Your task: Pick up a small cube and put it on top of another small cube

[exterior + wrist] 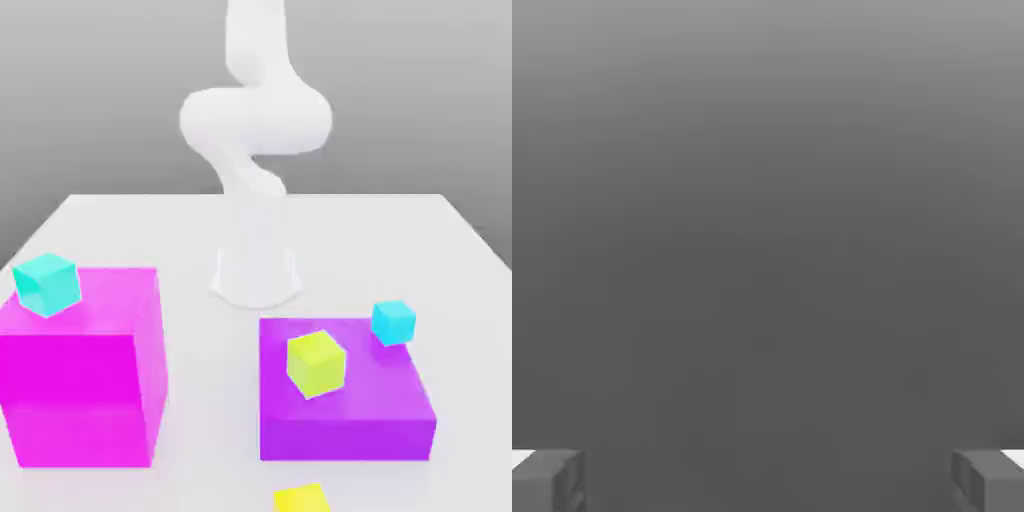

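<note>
pincer (768,480): fingers (547,480) set wide apart at the two edges of the hand view, nothing between them, plain grey ahead.
arm (255,120): white, rising from its base on the tabletop (400,230) and bending up out of the exterior view; the pincer end is above the frame there.
small cube (302,498): pure yellow, resting on the tabletop at the near edge of the exterior view, in front of the purple block (345,420), cut by the frame edge.
key relation: the small cube looks well apart from the pincer, low and on the near side of the arm's base, beyond the purple block; the reach likely goes out over that block and then down.
possible targets: greenish-yellow cube (316,364) and a cyan cube (393,322) on the purple block; another cyan cube (46,283) on the taller magenta block (85,390).
cube axis: equal sides, no long axis; its turn cannot be told.
stage: judged as the start, nothing grasped yet.
</note>
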Robot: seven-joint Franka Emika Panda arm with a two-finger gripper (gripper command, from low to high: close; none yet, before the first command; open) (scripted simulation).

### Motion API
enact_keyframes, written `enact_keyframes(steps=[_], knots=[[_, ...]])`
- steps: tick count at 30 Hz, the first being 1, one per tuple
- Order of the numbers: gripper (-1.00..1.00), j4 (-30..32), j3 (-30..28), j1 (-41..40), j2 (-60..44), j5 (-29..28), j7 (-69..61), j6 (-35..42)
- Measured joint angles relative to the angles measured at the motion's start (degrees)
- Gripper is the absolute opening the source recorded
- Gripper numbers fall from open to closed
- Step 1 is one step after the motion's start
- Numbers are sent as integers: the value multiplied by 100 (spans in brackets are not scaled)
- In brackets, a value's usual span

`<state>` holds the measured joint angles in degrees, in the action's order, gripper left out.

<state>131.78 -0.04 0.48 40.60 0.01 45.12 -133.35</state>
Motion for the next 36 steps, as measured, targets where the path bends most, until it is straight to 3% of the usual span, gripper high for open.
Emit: enact_keyframes(steps=[28, 32, 33, 36], knots=[[0, -4, 123, 360, -5852, -75, -743, -1764], [0, -135, 100, 391, -6682, -108, -742, -2337], [-100, -170, 92, 399, -6865, -112, -740, -2481], [-100, -170, 93, 397, -6865, -113, -740, -2480]])
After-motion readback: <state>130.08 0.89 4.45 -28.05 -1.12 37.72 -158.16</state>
